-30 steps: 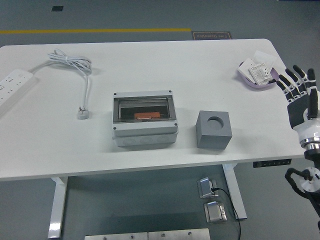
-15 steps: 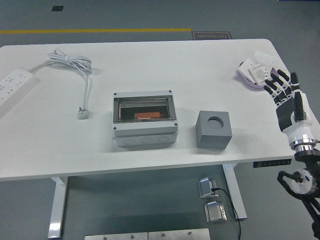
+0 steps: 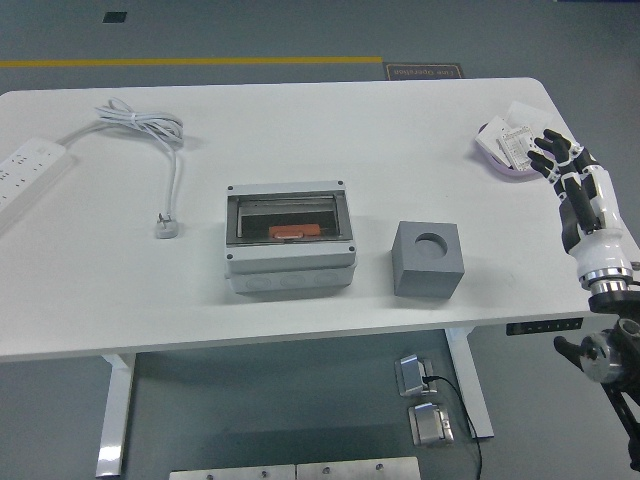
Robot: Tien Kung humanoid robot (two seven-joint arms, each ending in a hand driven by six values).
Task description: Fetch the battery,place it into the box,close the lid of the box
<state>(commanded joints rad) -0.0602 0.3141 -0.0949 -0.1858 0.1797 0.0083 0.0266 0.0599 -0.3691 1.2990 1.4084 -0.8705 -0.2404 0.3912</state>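
Black-and-white right hand point(image 3: 578, 190): we record one, fingers spread and empty, now further in over the white table point(image 3: 300, 120) than a second ago, fingertips reaching the purple dish point(image 3: 497, 157) of battery packs point(image 3: 514, 142). One grey cube point(image 3: 428, 260). One grey box point(image 3: 290, 238), lid shut, orange piece inside. One power strip point(image 3: 28, 168), unmoved.
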